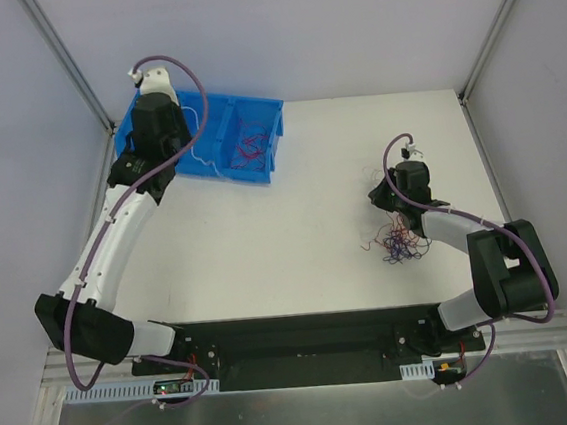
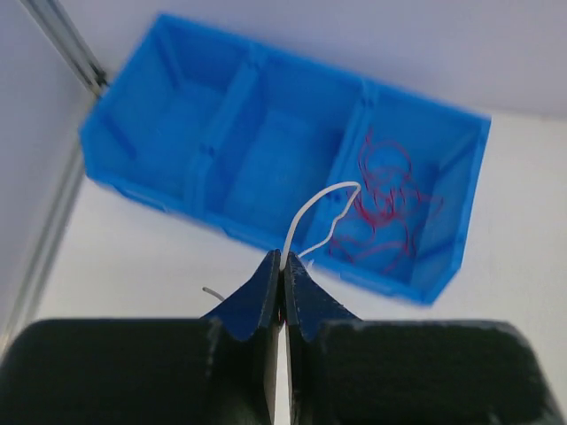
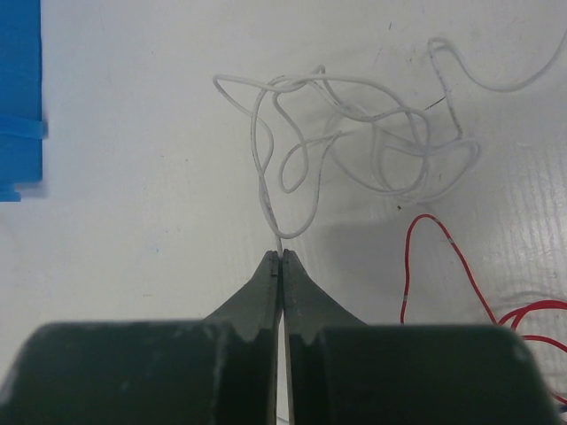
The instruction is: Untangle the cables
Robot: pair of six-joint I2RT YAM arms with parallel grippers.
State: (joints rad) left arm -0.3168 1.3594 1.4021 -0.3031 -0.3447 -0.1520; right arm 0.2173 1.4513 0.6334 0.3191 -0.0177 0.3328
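Observation:
My left gripper (image 2: 282,266) is shut on a thin white wire (image 2: 306,212) that curls up over the blue bin (image 2: 266,66); in the top view it (image 1: 172,148) hangs over the bin's left half. Curly red wires (image 2: 390,199) lie in the bin's right compartment. My right gripper (image 3: 281,257) is shut on the end of another white wire (image 3: 266,190) that leads into a loose white tangle (image 3: 372,133) on the table. A bunch of red and dark purple cables (image 1: 397,242) lies just in front of the right gripper (image 1: 380,193).
The blue bin (image 1: 206,135) stands at the back left against the corner post. A loose red wire (image 3: 425,235) lies right of the right fingers. The bin's edge (image 3: 18,97) shows at the far left of the right wrist view. Walls enclose the table on three sides.

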